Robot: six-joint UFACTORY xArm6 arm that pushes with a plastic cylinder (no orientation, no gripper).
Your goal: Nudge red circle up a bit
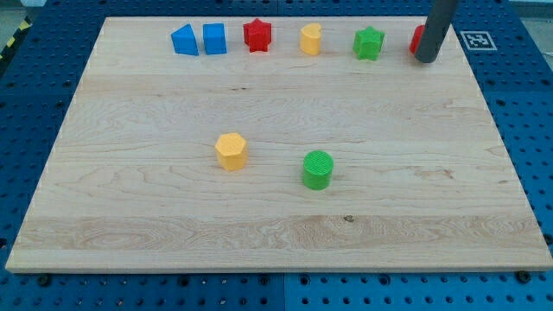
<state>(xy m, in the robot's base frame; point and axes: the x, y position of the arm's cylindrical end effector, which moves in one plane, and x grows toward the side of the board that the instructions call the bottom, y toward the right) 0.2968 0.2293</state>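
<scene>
The red circle (416, 38) sits near the board's top right edge, mostly hidden behind my rod; only its left part shows. My tip (426, 59) rests on the board right at the red circle's lower right side, touching or nearly touching it. The green star (369, 42) lies just to the left of the red circle.
A row along the top holds a blue triangle (183, 40), a blue cube (214, 39), a red star (257, 35) and a yellow block (311, 39). A yellow hexagon (232, 151) and a green circle (318, 169) sit mid-board. The wooden board (276, 233) ends close above the row.
</scene>
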